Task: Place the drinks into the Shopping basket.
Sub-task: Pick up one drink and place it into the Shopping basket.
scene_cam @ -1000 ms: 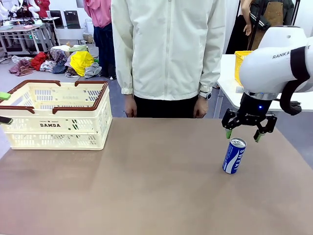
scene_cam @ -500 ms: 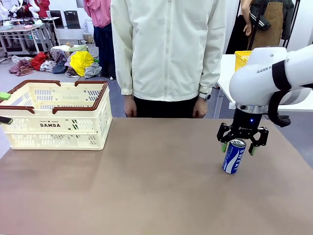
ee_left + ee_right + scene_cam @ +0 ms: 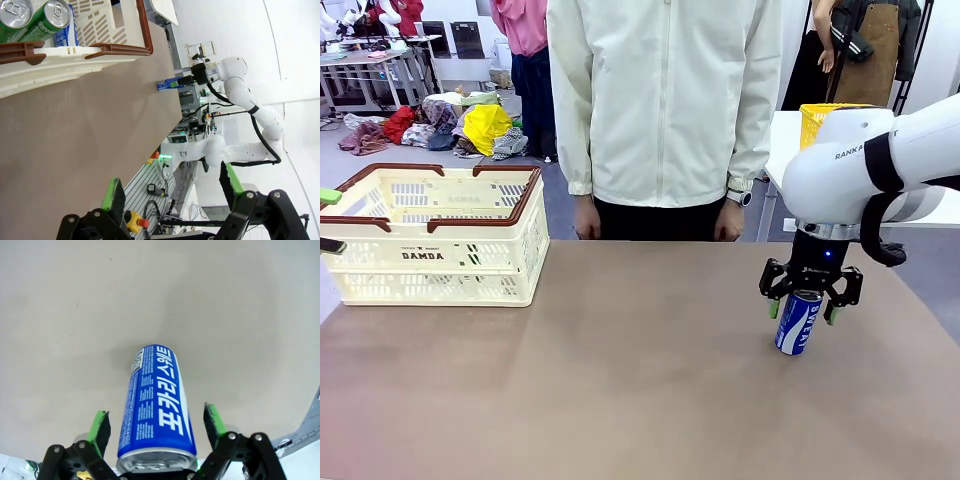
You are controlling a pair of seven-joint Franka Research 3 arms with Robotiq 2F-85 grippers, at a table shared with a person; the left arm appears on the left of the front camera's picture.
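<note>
1. The right gripper (image 3: pixel 802 311) hangs over the right side of the table (image 3: pixel 620 390), jaws spread wide; its green pads sit either side of the upper part of a blue can (image 3: pixel 798 327), with a gap showing on both sides in the right wrist view, so nothing is clamped.
2. That blue can stands upright on the bare tabletop, white lettering down its side; it is well apart from the Shopping basket (image 3: pixel 430 262).
3. The Shopping basket sits at the far left of the table, brown handles folded on its rim; in the left wrist view two green cans (image 3: pixel 47 20) lie inside it, silver tops showing, with something blue just beside them.
4. The left gripper (image 3: pixel 172 187) hovers near the basket, jaws apart and empty.
5. A person (image 3: pixel 665 100) in a pale jacket stands at the far edge, hands down at their sides.
</note>
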